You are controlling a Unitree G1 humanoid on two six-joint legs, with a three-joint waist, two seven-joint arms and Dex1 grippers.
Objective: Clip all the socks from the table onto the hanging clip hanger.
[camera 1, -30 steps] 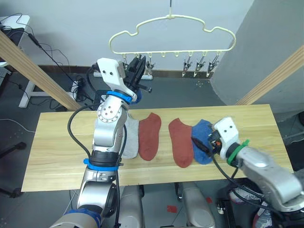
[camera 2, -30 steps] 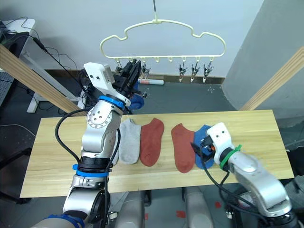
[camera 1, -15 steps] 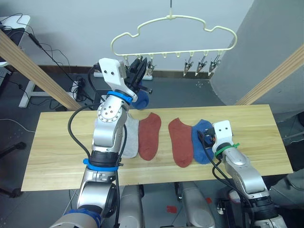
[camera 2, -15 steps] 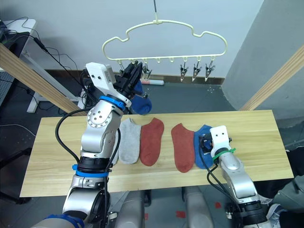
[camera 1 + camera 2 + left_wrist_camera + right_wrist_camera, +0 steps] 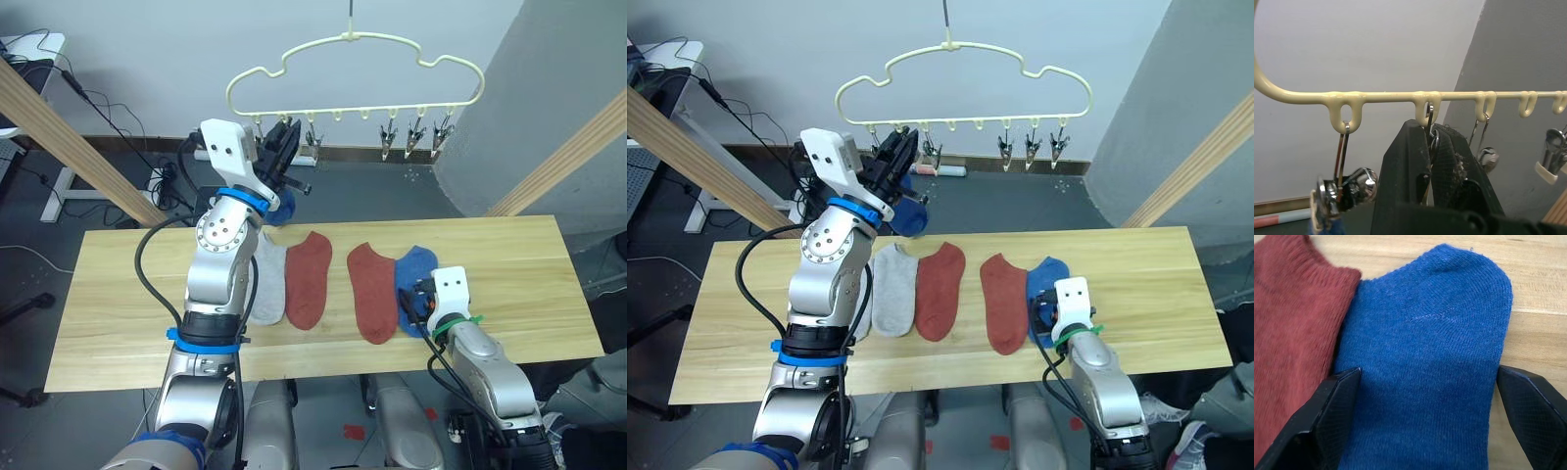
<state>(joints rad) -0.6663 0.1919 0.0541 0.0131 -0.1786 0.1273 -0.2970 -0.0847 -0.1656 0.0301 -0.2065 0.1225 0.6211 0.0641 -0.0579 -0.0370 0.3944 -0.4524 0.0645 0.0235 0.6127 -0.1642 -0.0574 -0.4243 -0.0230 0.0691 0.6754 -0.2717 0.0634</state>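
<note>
Where planks run pale, the table (image 5: 118,294).

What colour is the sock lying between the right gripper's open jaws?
Blue sock; clearest in the right wrist view.

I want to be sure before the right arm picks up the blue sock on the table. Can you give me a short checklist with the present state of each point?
1. Right gripper jaws open: ok, one on each side of the blue sock on the table.
2. Sock lies flat on the table: ok.
3. Rust-red sock outside the jaws: cannot tell, its edge touches the blue one beside one finger.
4. Free clips on the clip hanger: ok, several hang empty.
5. Left gripper away from those clips: ok, shut at a clip on the hanger's other end.
</note>
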